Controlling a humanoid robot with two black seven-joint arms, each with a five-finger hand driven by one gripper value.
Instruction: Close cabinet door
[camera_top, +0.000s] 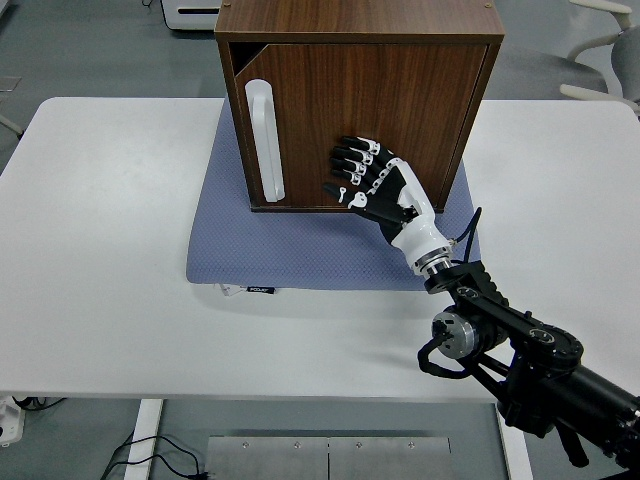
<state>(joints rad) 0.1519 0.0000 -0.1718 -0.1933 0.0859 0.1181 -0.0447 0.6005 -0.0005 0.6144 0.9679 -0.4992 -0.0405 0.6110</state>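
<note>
1. pressing flat against the dark walnut-wood cabinet door (370, 110), the black and white right hand (375, 183) has its fingers (352, 160) spread and holds nothing.
2. the door sits almost flush in the brown wooden box cabinet (355, 25), a thin dark gap showing at its upper left corner beside the long white handle (266, 140).
3. the cabinet stands on a blue-grey fabric mat (225, 240) on the white table (100, 250); the mat's small edge label (262, 289) is too small to read.

**One of everything on the table**

One wooden cabinet (380, 90), one door (360, 125) with one white handle (265, 142). One blue mat (300, 250), one white table (100, 250). One robot hand (378, 185) showing, five fingers.
</note>
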